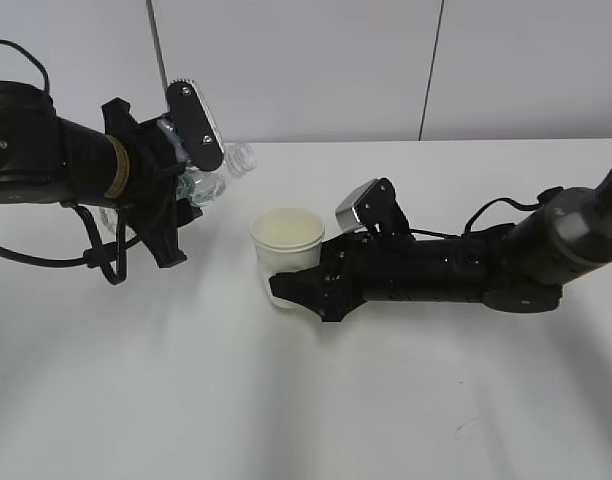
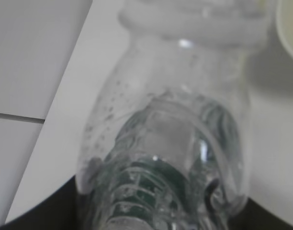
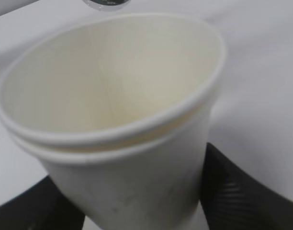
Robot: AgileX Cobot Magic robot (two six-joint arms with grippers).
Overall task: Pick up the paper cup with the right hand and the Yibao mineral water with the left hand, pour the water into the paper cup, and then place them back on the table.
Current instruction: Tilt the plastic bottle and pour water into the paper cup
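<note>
Left hand [image 1: 181, 170] clamped on the Yibao mineral water [image 1: 218, 172], tipped with its mouth up-left of the paper cup [image 1: 286, 248], which the right hand [image 1: 291, 290] grips upright near the table [image 1: 306, 400]; judgement: centre mouth over rim before tilting further.

White room, white table

A pale panelled wall [image 1: 316, 70] stands behind, split by two thin dark vertical seams. The wide white tabletop [image 1: 286, 400] meets it along a straight edge; soft, even light leaves faint grey shadows.
</note>
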